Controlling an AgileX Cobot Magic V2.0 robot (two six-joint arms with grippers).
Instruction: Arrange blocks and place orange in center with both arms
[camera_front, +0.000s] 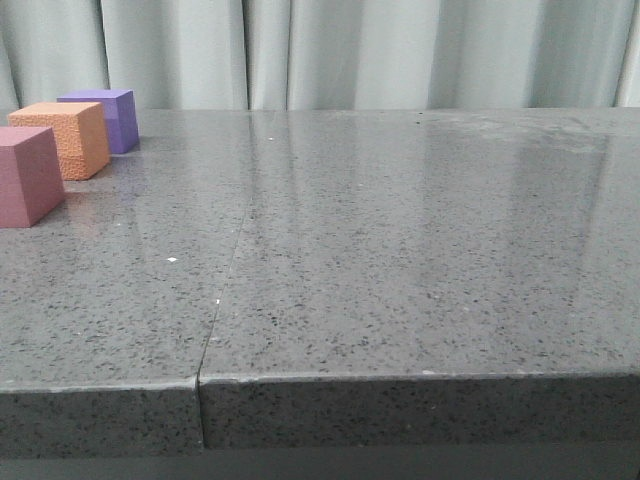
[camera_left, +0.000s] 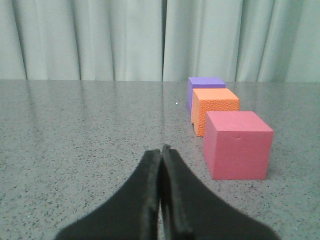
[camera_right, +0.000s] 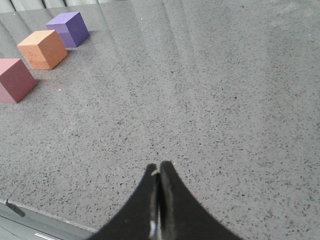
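- You see three blocks in a row on the table (camera_front: 400, 250), far left.
- The orange (camera_front: 70, 138) sits between the nearest block (camera_front: 28, 175) and the farthest block (camera_front: 108, 118).

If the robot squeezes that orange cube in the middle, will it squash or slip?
The orange cube looks like grainy matte foam, so it probably gives slightly and grips well. Its flat faces suggest it slides rather than rolls. It is likely light for its size.
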